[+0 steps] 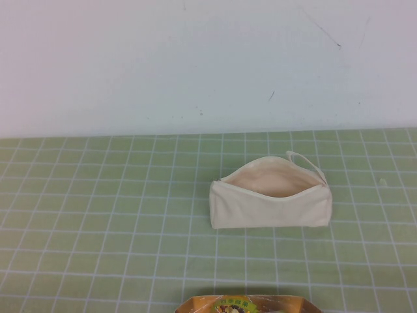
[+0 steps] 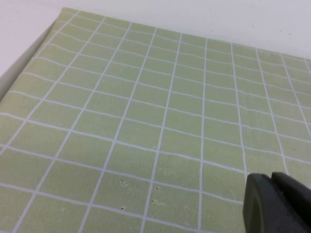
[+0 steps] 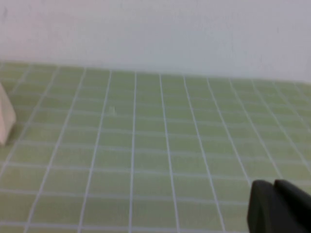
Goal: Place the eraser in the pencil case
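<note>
The cream pencil case [image 1: 270,202] lies on the green grid mat right of centre. Its zip is open, the peach lining shows, and its loop strap is at the right end. One end of it shows at the edge of the right wrist view [image 3: 5,119]. The eraser is not in view in any frame. My left gripper [image 2: 272,176] is shut and empty over bare mat, away from the pencil case. My right gripper [image 3: 273,184] is shut and empty over bare mat to the right of the pencil case. Neither gripper shows in the high view.
An orange-yellow printed pack [image 1: 247,304] sits at the mat's near edge, below the pencil case. A white wall [image 1: 208,65] rises behind the mat. The mat's left edge [image 2: 29,53] shows in the left wrist view.
</note>
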